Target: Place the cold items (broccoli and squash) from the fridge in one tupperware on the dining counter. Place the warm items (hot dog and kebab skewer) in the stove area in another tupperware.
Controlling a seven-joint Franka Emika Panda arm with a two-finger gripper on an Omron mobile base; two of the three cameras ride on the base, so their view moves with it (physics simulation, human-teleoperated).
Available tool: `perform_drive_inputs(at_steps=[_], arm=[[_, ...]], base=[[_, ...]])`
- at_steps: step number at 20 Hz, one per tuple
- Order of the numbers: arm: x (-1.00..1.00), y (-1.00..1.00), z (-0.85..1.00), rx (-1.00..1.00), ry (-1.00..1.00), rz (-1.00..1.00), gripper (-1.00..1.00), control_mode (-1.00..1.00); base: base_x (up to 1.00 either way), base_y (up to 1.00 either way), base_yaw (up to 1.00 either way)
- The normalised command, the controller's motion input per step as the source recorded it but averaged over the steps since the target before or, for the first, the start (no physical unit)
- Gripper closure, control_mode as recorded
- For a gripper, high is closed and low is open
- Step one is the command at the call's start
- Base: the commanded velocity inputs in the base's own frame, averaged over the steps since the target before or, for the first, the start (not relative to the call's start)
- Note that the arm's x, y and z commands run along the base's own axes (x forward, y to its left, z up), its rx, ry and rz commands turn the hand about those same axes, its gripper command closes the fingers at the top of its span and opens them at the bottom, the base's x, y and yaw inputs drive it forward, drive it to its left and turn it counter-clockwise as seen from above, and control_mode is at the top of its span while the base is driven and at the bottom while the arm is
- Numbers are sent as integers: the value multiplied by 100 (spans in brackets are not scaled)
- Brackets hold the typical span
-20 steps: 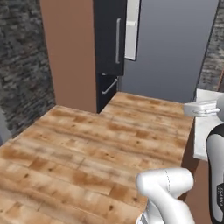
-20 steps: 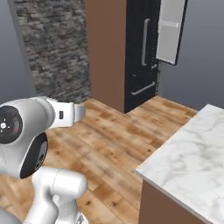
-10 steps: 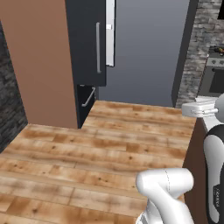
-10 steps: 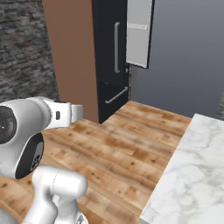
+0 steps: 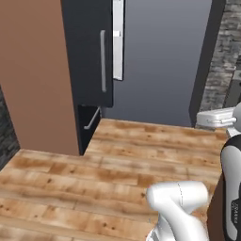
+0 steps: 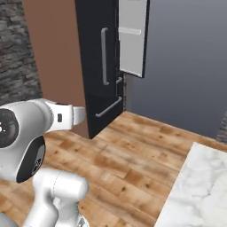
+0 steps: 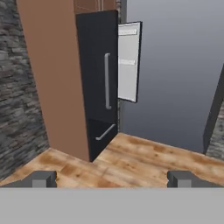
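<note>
Fridge (image 7: 98,83) door ajar, pale shelves (image 7: 128,61), contents hidden

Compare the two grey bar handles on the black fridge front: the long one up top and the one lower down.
The upper handle is long and stands vertical on the tall door panel; the lower handle is shorter and looks slanted, on the short panel beneath, near the wooden floor. The upper one lies beside the door that stands ajar; the lower one sits below it. Both are plain grey bars on the same black fridge front.
</note>
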Motion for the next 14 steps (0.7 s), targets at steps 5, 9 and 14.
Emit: perform_drive_inputs(at_steps=[5, 9, 14], arm=[[0, 0, 0, 0, 0, 0, -100, 100], [0, 0, 0, 0, 0, 0, -100, 100], [0, 0, 0, 0, 0, 0, -100, 100]], base=[[100, -16, 19], [100, -26, 26], [100, -35, 26]])
